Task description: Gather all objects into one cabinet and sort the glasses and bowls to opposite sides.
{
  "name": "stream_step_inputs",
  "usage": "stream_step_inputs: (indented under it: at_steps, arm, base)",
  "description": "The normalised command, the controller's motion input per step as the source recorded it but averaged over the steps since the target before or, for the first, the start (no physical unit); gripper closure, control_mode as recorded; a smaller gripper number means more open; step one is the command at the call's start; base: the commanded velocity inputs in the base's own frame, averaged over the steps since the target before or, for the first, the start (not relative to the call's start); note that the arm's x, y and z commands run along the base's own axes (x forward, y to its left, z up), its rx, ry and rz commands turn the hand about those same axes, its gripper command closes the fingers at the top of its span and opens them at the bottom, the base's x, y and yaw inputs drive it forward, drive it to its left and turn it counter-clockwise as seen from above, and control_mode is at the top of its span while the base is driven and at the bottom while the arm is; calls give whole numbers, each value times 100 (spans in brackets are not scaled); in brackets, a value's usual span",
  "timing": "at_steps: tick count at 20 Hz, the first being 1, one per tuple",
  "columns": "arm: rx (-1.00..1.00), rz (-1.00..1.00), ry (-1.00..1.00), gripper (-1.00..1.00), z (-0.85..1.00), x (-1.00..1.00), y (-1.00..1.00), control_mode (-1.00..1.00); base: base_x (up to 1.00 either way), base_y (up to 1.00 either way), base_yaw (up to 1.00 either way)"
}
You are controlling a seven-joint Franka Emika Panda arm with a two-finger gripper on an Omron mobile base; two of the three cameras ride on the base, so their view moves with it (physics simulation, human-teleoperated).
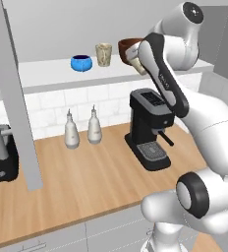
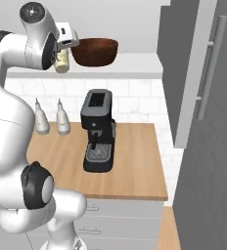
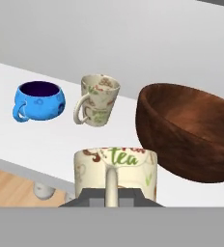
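I am holding the cream mug (image 3: 115, 174) up at the white shelf (image 1: 47, 76), with the gripper (image 3: 112, 197) pinched fully closed on its handle; in the hand view the loop runs straight down between the finger tips. I am using the big brown bowl (image 3: 191, 132) as my landmark. The held mug is hanging just left of and in front of that bowl, near the shelf's front edge. Another cup (image 3: 98, 100) is standing upright farther left of the bowl and farther back, and the small blue cup (image 3: 39, 100) is sitting left again of that cup, well apart from the brown bowl.

I am judging this as the placing step: all four pieces are now at the one shelf, and the blue cup is sitting on the cups' side, so only the held mug still has to be put down.

What is worrying me is the brown bowl, which is standing level, with its near wall close to the mug. If I am drifting right while lowering, the mug could knock it and set it rocking or sliding. Letting go too close to the front edge could tip the mug down toward the coffee machine (image 1: 150, 128) on the counter below.
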Motion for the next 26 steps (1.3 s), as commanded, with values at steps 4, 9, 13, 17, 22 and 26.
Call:
stream_step_inputs:
  at_steps: [4,9,13,17,22,26]
  arm:
    - [0,0,0,100,0,0,0,100]
    - [0,0,0,100,0,0,0,100]
    - [0,0,0,100,0,0,0,100]
    - [0,0,0,100,0,0,0,100]
    - [0,0,0,100,0,0,0,100]
    - [0,0,0,100,0,0,0,-100]
  base:
    - [22,8,-1]
    - [100,94,-3]
    - [11,12,-3]
    - [78,59,-2]
    - [91,84,7]
    - [2,0,0]
